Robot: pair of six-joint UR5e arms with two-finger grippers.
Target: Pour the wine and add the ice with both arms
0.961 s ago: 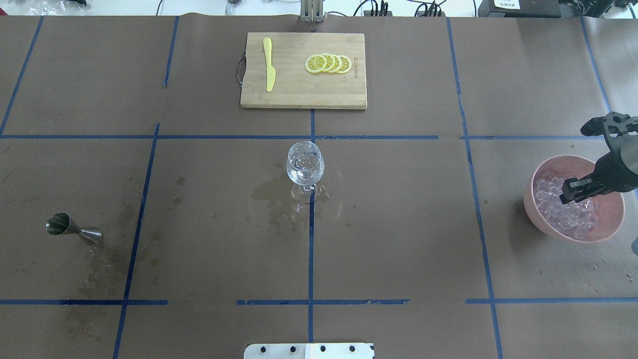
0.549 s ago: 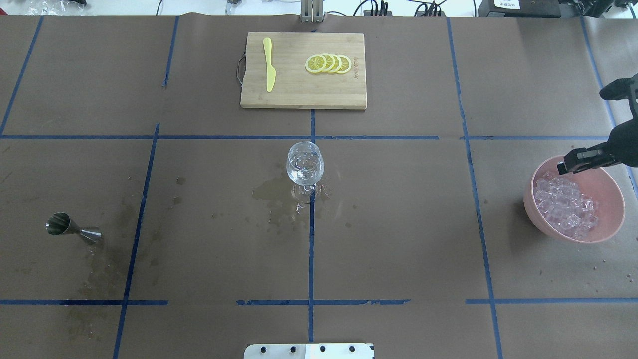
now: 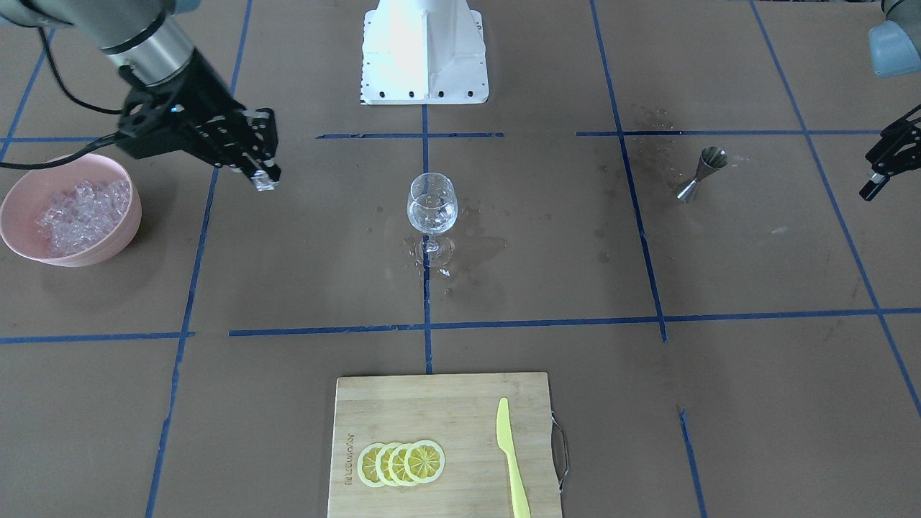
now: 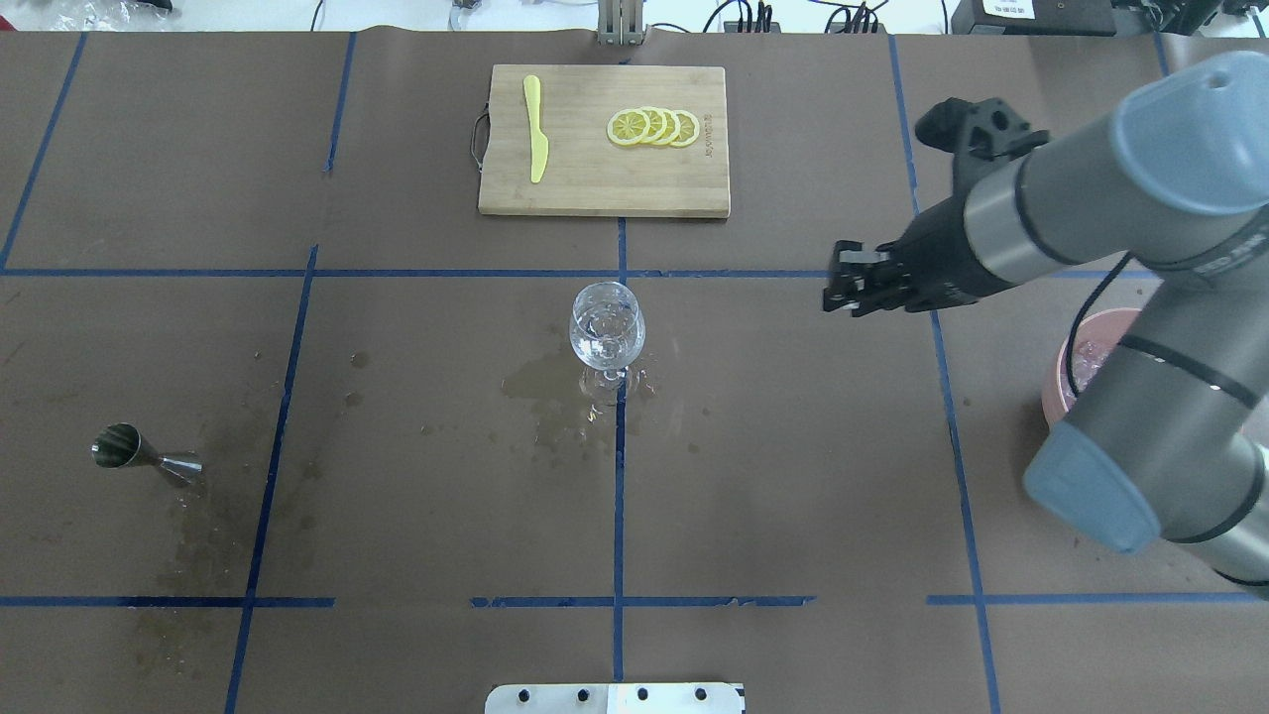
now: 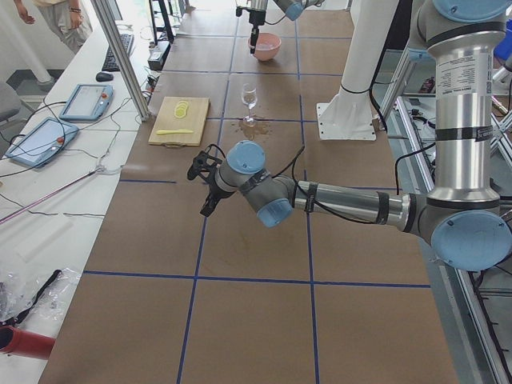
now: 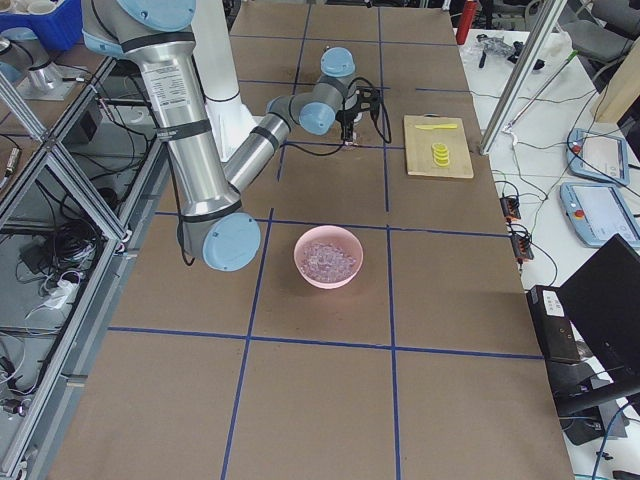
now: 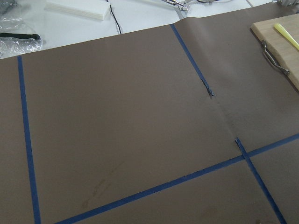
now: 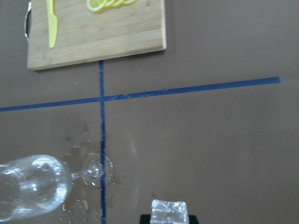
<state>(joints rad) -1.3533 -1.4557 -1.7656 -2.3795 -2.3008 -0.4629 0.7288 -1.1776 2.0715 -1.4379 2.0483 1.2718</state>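
One ice cube, pinched between the tips of the right gripper; carried above the table, between the pink bowl of ice and the wine glass, apart from both.
One wine glass, upright at centre; clear wine low inside; wet patch by its foot.
One left gripper, off near the steel jigger; spread wide open.
Handling note: bring the cube squarely over the rim; lower it close before release, as a high drop would likely splash or tip the glass; the cube looks slippery, so a firm pinch is wanted throughout.
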